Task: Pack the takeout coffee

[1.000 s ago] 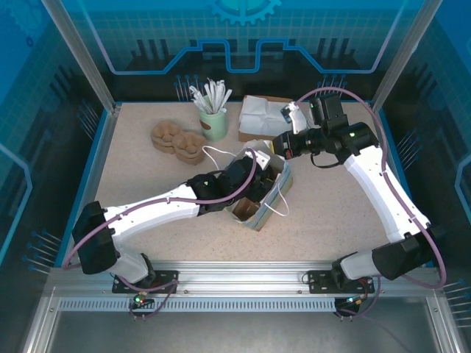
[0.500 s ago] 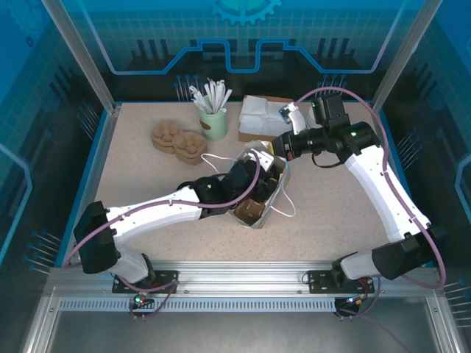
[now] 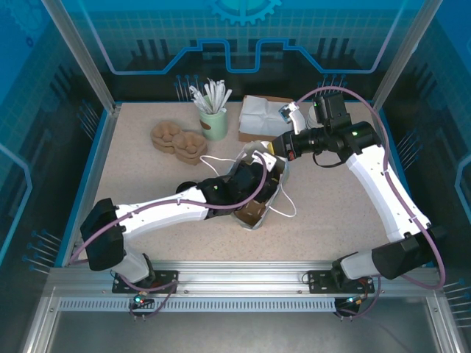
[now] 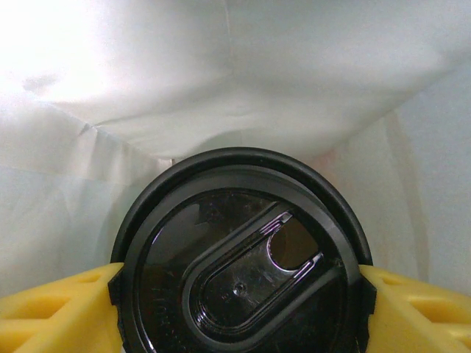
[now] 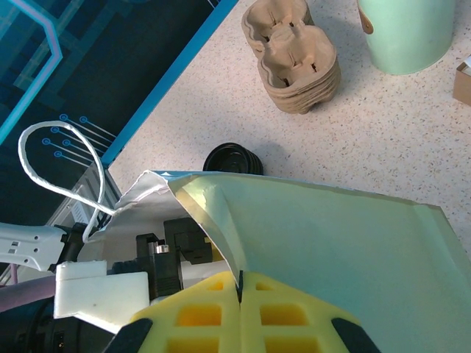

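Left gripper (image 4: 239,298) clasps the coffee cup (image 4: 239,243) inside the bag (image 5: 331,235), right gripper (image 5: 241,290) pinches the bag's rim open; best seat the cup on the bag's bottom before releasing.

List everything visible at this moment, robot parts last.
paper bag: one, white, upright mid-table
takeout coffee: one, black lid, inside the paper bag
cup carriers: one stack, brown, far left
holder: one, mint green, far centre, holding white sticks
paper pile: one, white, far centre-right
loose lid: at least one, black, on the table beside the bag
table: one, speckled beige
left tool: yellow, gripping the coffee at its lid
right tool: yellow, shut on the bag's rim
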`<control>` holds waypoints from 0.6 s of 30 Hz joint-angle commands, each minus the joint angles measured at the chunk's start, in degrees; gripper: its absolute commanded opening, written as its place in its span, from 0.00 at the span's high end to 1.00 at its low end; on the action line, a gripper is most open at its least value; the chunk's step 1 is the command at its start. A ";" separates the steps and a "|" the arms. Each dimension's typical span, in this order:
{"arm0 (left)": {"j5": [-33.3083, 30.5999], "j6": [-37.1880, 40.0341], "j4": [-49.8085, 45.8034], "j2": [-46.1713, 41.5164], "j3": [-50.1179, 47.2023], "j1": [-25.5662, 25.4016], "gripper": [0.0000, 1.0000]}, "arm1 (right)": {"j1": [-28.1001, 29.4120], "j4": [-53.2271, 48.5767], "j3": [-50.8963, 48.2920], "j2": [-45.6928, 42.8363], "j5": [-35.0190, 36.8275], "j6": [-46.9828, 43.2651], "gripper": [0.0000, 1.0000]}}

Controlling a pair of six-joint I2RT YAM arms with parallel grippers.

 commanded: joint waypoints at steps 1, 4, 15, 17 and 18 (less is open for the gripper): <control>-1.95 0.40 1.12 1.24 1.53 -0.45 0.26 | -0.65 -0.23 2.37 0.77 -2.43 -1.43 1.00; -2.01 0.40 1.56 1.83 1.64 -0.45 0.26 | -0.74 -0.49 2.86 1.11 -2.95 -1.63 1.00; -3.20 0.49 0.83 3.53 2.55 -0.36 0.26 | -1.02 -1.30 3.36 1.47 -3.66 -2.10 1.00; -3.72 0.36 0.49 3.87 2.79 -0.28 0.26 | -1.01 -1.21 3.27 1.48 -3.75 -2.10 1.00; -3.80 0.30 0.57 3.99 2.84 -0.20 0.25 | -1.00 -1.13 3.26 1.56 -3.82 -1.95 1.00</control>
